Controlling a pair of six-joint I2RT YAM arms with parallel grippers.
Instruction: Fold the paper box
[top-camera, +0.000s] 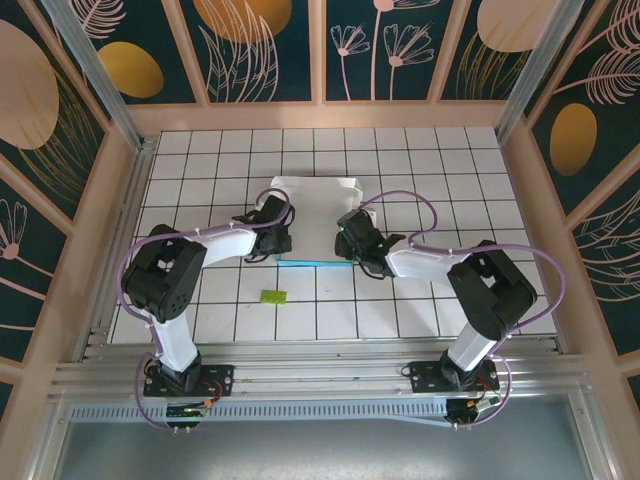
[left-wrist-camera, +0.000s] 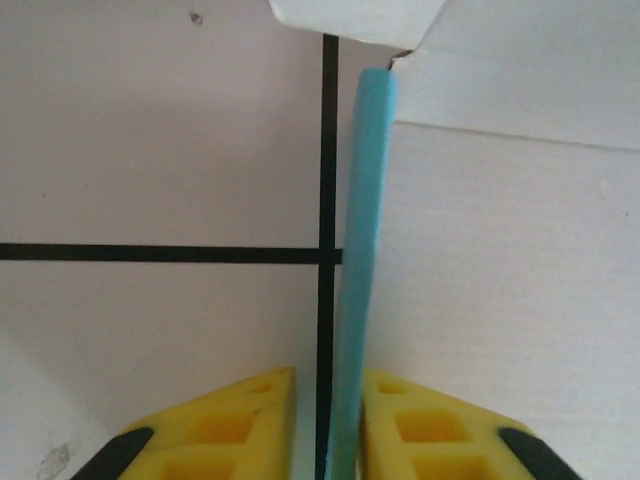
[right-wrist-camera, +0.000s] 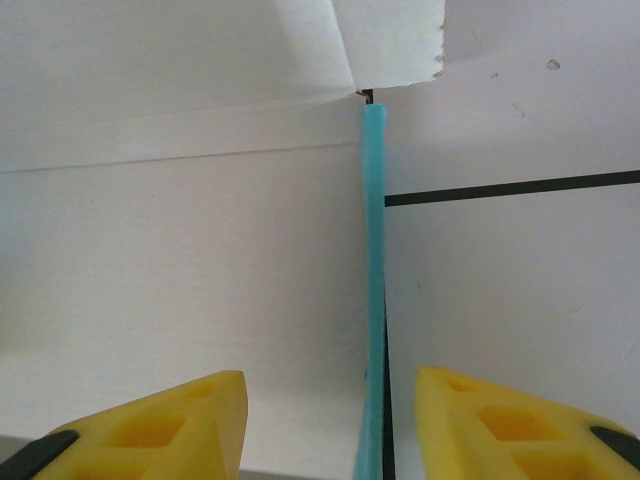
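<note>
Folding is half done: the thin white-and-teal paper box (top-camera: 312, 205) lies open; left pincer (left-wrist-camera: 345, 420) is closing around its side wall, right pincer (right-wrist-camera: 330, 425) apart.

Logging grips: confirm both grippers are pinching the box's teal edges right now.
Neither gripper pinches a teal edge of the box yet; the left is still closing around its edge, per the left wrist view. The right gripper stands open around its edge, fingers apart from it, in the right wrist view.

White tiled table (top-camera: 420, 160) enclosed by dark floral walls (top-camera: 270, 45).
</note>
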